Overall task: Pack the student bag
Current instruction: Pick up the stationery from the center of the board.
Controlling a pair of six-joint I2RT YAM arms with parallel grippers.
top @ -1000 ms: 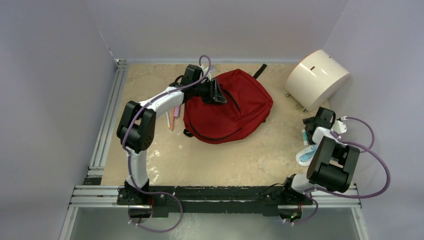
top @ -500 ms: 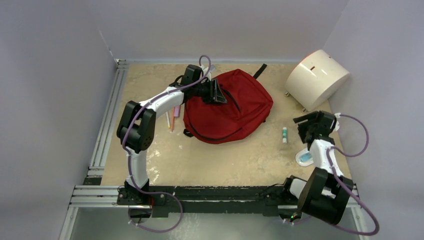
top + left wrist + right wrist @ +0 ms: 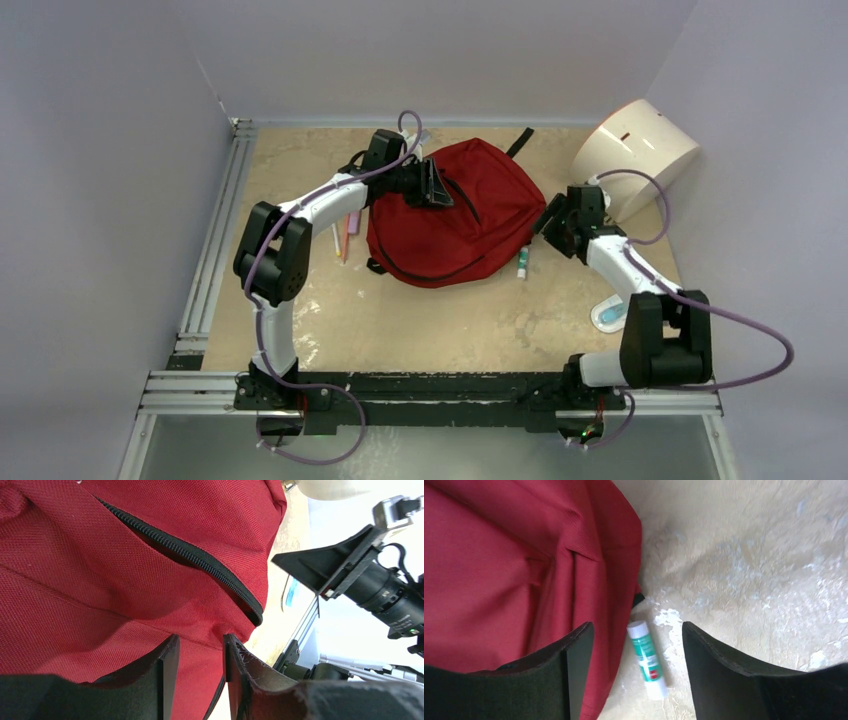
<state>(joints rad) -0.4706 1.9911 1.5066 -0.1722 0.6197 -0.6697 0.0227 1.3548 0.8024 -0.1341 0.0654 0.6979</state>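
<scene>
lowering the right claw (image 3: 636, 628), wide open and empty above the glue stick (image 3: 647, 662) just beside the bag (image 3: 455, 215) at the middle of the table (image 3: 450, 320), straight down astride it looks wisest to me, while the left claw (image 3: 200, 645) hovers part open over bag fabric below the zip (image 3: 200, 562).

walls (image 3: 100, 150): pale lilac | tabletop (image 3: 450, 310): mottled beige, scuffed white | aluminium rail (image 3: 212, 240): left edge

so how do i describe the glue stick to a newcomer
Start at the big dark-red student bag. Just off its right edge lies the glue stick. It's a short white tube with a green label, unlike the thin pencils at the bag's left.
</scene>
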